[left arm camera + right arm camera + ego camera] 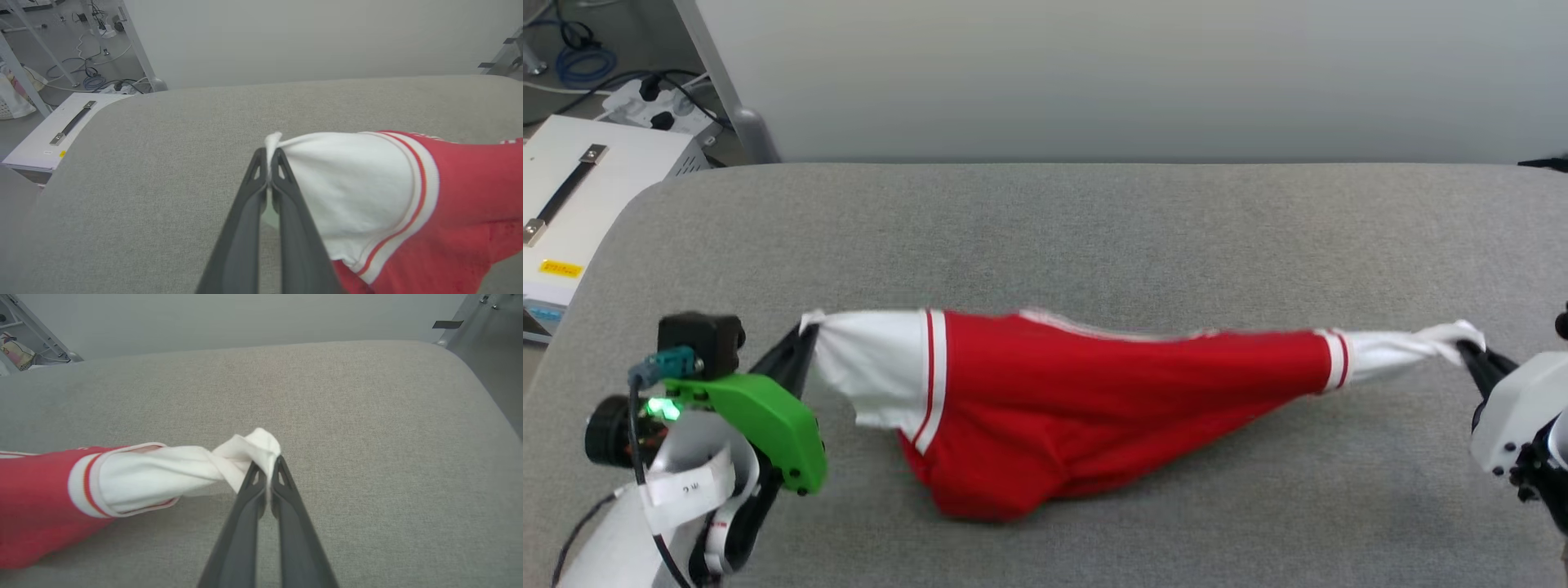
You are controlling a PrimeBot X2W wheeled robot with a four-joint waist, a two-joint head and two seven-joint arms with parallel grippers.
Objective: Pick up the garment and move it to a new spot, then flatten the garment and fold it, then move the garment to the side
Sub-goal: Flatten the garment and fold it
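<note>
Little here can be read with any certainty. A white paper tag (690, 488), looped round the cabling behind the left gripper (805, 332), carries two or three small dark characters, too blurred to make out. A white box-shaped case with a dark strap handle (621, 180) stands beside the grey fabric-covered surface (1094, 237). On the case sits a small yellow rectangular sticker (560, 268) with dark print too fine to read. In the left wrist view the sticker (62, 153) is a tiny yellow spot. A blue label (543, 314) on the case's front edge is likewise illegible.
</note>
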